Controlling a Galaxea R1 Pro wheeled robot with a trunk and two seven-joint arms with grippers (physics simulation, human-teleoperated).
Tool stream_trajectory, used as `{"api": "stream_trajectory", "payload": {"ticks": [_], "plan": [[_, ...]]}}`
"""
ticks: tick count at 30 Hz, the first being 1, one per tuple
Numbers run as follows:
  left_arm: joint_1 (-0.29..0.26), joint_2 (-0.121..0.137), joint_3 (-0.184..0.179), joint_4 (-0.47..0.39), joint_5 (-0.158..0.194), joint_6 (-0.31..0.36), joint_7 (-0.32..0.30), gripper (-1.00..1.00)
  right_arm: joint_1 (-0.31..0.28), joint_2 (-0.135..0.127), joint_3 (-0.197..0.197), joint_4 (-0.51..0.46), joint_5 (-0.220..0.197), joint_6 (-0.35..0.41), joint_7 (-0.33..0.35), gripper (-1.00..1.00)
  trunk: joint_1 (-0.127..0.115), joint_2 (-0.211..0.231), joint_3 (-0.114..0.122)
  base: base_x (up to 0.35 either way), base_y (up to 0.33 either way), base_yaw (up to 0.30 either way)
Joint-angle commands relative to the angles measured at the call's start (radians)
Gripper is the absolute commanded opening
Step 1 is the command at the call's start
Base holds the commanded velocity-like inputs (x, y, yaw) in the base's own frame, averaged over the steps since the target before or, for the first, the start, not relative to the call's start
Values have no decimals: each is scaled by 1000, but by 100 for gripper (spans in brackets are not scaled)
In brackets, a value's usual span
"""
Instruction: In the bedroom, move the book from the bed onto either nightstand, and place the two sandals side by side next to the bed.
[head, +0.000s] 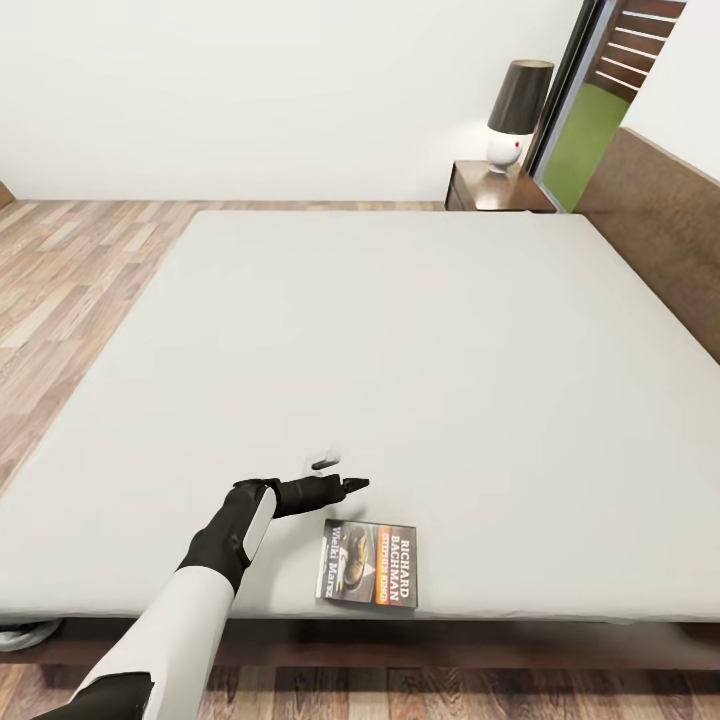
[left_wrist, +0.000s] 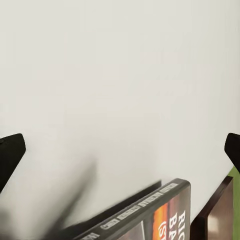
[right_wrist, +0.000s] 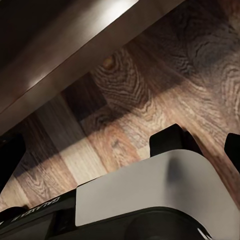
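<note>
Hovering just beside the book (head: 367, 577) on the bed (head: 420, 350) — left gripper (head: 352, 484), jaws wide apart, empty.

Book (head: 367, 577) lies flat, cover up, at the bed's (head: 420, 360) near edge — untouched.

Mattress (head: 400, 380) under my left gripper (head: 345, 485): smooth matt grey cloth, no creases. Book (head: 368, 577) just beside my fingers: paper cover, slight sheen. Headboard (head: 665, 240) far off to the right: matt brown wood. Nightstand (head: 495, 188) far ahead: glossy dark wood top. Floor (right_wrist: 165, 90) below my right wrist: grained, polished planks
</note>
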Motion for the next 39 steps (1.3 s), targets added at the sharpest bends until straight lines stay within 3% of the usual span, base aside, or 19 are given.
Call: {"api": "stream_trajectory", "payload": {"ticks": [1,9,14,39], "plan": [[-1,-1,5,0,5,8,-1,100,-1,-1,-8,3,3,-4,6,100,0,0,-1,0,0,0],[0,-1,5,0,5,8,-1,100,-1,0,-8,3,3,-4,6,100,0,0,-1,0,0,0],[0,-1,5,0,5,8,-1,100,-1,0,-8,3,3,-4,6,100,19,-35,-16,0,0,0],[0,0,6,0,9,8,-8,100,-1,-1,-8,3,3,-4,6,100,15,-28,-13,0,0,0]]}}
